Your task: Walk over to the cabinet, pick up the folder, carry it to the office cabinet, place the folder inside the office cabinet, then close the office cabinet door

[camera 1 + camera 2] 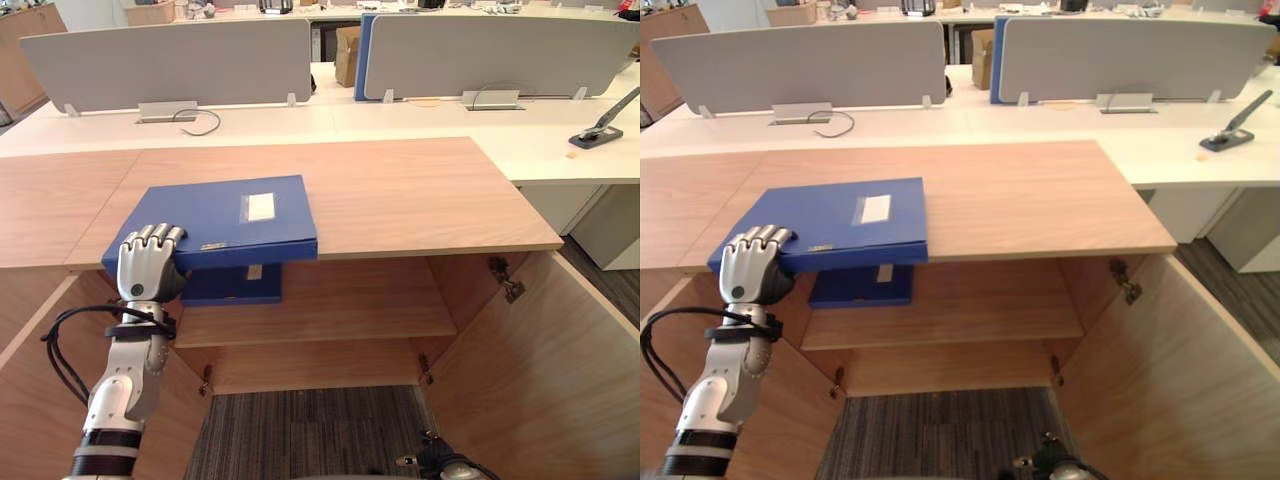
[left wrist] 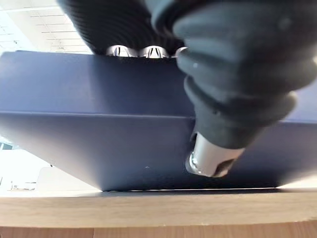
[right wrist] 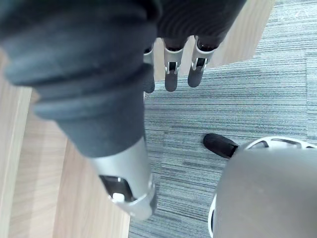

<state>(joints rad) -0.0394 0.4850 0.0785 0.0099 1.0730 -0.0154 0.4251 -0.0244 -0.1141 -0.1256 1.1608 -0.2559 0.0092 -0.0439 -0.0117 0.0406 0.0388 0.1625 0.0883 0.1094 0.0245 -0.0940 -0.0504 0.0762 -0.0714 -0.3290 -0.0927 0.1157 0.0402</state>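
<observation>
1. Deep blue folder, centre left, with a white label.
2. Pale wood-grain cabinet.
3. Grey, finely striped carpet, bottom.
4. Plain light grey desk dividers, top.

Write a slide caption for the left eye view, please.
Left hand grips the blue folder at the front edge of the open wooden cabinet.

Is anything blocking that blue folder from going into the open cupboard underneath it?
Nothing visible blocks it. The left hand grips the blue folder atop the cabinet, whose front is open below. Another blue item lies on the shelf directly beneath, with free space to its right.
</observation>
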